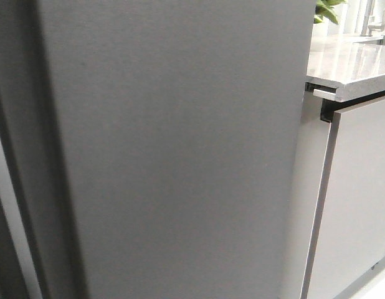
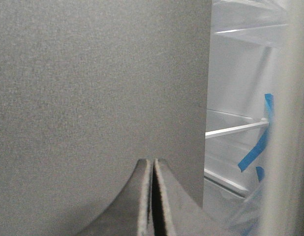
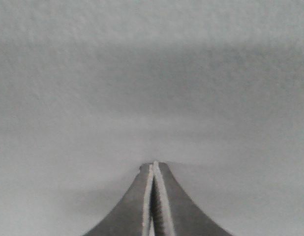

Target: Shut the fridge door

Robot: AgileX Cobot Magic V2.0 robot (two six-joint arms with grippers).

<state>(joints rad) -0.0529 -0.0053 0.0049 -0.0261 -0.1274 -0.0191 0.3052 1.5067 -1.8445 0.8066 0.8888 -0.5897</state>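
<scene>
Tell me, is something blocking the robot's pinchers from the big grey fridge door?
No. Both the left gripper and right gripper, jaws shut, point straight at the fridge door with nothing between. The fridge's white shelves show past its edge.

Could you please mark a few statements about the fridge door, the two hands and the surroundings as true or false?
1. The fridge door fills most of the front view. True.
2. The left hand is wide open. False: its fingers are pressed together.
3. White shelves of the fridge interior show past the door's edge in the left wrist view. True.
4. The right hand grips a handle. False: it is shut on nothing, its tips at the plain panel.
5. A countertop lies to the door's right. True.
</scene>
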